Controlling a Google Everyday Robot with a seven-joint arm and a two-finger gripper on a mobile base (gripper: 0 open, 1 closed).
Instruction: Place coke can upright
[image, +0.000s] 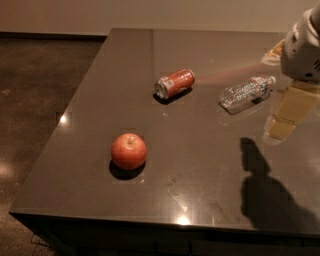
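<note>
Gripper (281, 127) hangs at the far right, well above the table (200, 175), and most of the arm above it is cut off by the frame edge. Open or closed? Fully open. What is plain is that it grips nothing of the task: the coke can (175, 83) is well apart from it, lying on its side near the middle of the far half of the table, one silver end turned toward the near left.

So this reads as the approach step, with the grasp not yet begun. The water bottle (246, 93) lies on its side between gripper and can (an awkward neighbour, that one). The next move calls for travel left past the bottle without knocking it, then a hold across the can's body so it can be tipped onto an end. The apple (129, 150) sits near the front, out of the way.

Hard to make out: the can's lettering, and a pale orange-tinged thing (272, 52) half hidden behind the arm.
</note>
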